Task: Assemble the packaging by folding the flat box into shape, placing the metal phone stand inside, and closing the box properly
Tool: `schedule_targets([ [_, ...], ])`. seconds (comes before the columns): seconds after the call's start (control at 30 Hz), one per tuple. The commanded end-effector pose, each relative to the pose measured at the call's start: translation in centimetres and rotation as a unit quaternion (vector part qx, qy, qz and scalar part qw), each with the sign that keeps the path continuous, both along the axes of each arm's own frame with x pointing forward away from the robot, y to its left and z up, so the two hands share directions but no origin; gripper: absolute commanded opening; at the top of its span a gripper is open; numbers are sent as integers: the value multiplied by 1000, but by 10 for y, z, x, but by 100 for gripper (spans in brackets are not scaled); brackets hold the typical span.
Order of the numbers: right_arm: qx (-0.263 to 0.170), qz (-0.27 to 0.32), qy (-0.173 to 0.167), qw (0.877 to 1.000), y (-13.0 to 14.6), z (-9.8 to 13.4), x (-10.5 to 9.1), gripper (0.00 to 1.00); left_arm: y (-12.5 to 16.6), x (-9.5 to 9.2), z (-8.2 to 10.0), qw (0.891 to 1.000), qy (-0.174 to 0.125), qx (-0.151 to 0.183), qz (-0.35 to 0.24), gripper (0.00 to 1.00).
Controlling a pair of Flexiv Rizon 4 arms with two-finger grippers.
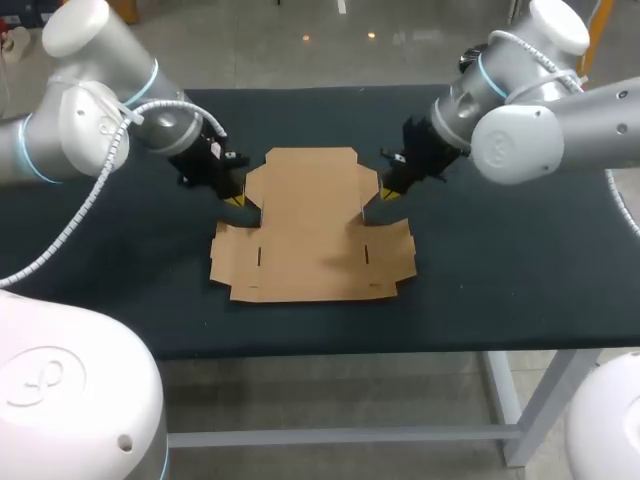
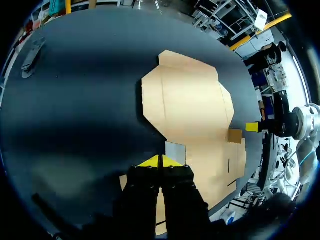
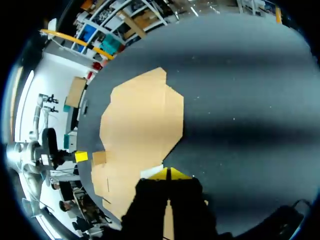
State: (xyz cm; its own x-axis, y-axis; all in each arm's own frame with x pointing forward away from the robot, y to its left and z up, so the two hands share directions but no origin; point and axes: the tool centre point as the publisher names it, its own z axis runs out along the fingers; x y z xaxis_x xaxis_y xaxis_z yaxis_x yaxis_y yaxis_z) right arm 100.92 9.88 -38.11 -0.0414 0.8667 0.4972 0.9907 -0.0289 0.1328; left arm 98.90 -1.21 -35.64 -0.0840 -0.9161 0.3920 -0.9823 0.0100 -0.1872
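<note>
A flat brown cardboard box blank (image 1: 310, 225) lies unfolded in the middle of the dark table. My left gripper (image 1: 235, 200) is at its left edge, fingers shut, with a small side flap (image 2: 175, 150) tilted up just ahead of the yellow tips (image 2: 160, 161). Opposite it, my right gripper (image 1: 385, 193) is at the blank's right edge, also shut (image 3: 167, 174), and a small flap (image 1: 370, 207) stands raised beside it. Each wrist view shows the blank (image 2: 190, 105) (image 3: 140, 125) ahead and the other arm's yellow tip across it. No metal phone stand is clearly visible.
The dark tabletop (image 1: 500, 270) has bare room around the blank on all sides. In the left wrist view a dark elongated object (image 2: 30, 57) lies near the table's far edge, well away from the blank; I cannot tell what it is.
</note>
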Motion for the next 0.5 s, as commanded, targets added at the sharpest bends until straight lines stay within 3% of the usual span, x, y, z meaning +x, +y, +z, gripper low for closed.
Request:
schedule_targets([
  [0.03,24,15,18,999,-14,10,-2,0,11,-9,11,1000,2,-8,4,0],
  [0.5,36,1,15,999,-50,37,-32,0,28,-52,40,999,-11,-32,32,0],
])
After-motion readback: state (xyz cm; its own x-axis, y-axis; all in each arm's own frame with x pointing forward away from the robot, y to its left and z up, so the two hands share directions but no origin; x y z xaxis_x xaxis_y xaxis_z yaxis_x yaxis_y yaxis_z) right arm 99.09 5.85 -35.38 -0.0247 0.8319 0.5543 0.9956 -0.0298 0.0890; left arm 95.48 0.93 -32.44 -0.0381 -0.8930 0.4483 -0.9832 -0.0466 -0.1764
